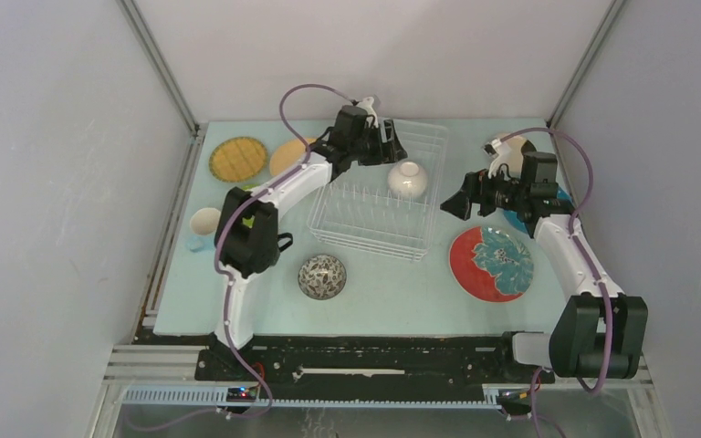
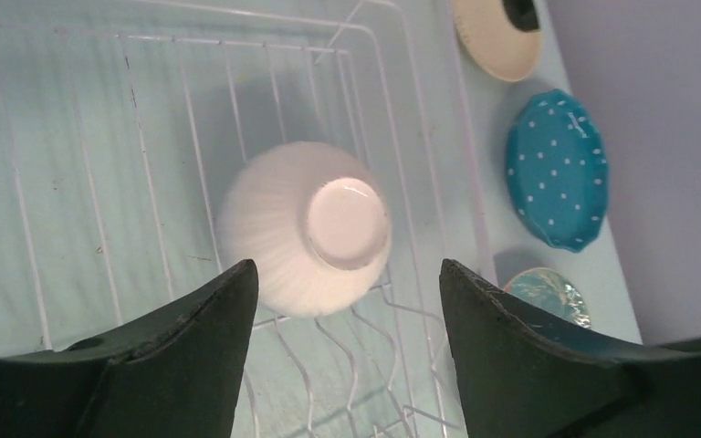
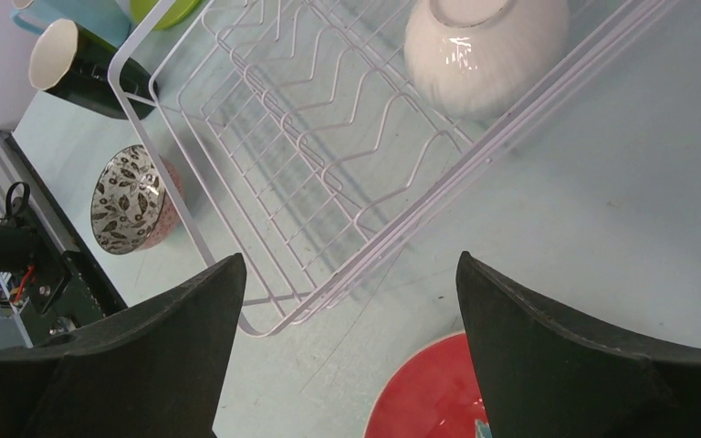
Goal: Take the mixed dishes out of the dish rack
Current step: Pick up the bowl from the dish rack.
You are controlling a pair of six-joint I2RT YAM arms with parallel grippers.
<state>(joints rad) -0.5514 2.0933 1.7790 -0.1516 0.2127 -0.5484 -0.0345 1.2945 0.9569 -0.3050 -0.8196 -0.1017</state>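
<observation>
Hovering over the dish rack [image 1: 370,219], the left fingers [image 2: 192,347] stand apart. The white bowl [image 2: 283,237], the only dish I see in the rack, lies upside down just ahead, between them. I think they are spread so to take it by its sides. The right fingers [image 3: 146,365] are also apart and empty, outside the rack, above the bare table near the red floral plate [image 3: 424,392], probably to keep out of the way.

I saw a pale teal tabletop [image 1: 383,292] boxed in by plain white walls [image 1: 55,182], with aluminium posts [image 1: 160,64] in the far corners.
</observation>
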